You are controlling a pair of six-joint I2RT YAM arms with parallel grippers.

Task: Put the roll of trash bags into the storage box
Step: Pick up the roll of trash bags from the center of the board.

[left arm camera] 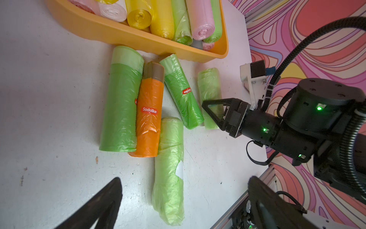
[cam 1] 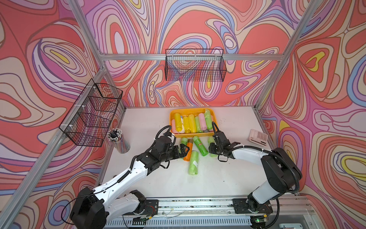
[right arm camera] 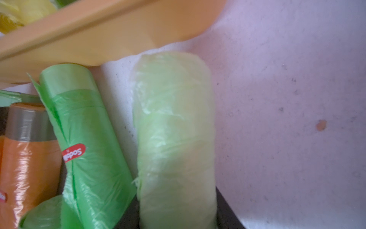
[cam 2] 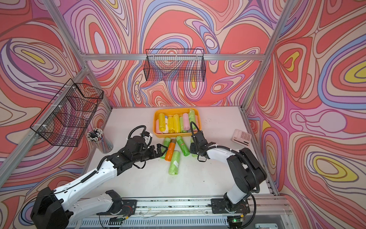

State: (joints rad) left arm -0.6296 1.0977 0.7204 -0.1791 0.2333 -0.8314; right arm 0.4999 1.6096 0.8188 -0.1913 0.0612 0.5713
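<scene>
Right wrist view: our right claw (right arm camera: 177, 214) pinches the pale green roll (right arm camera: 174, 128) beside the box (right arm camera: 118, 45) for lifting; left claw (cam 1: 184, 151) spread.

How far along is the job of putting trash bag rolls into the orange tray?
Done: many rolls lie in the shallow orange-yellow plastic tray. In hand: the right gripper has its fingers pressed on both sides of a pale green plastic roll, not yet lifted off the white table. Left: that roll and four other rolls beside the tray.
</scene>
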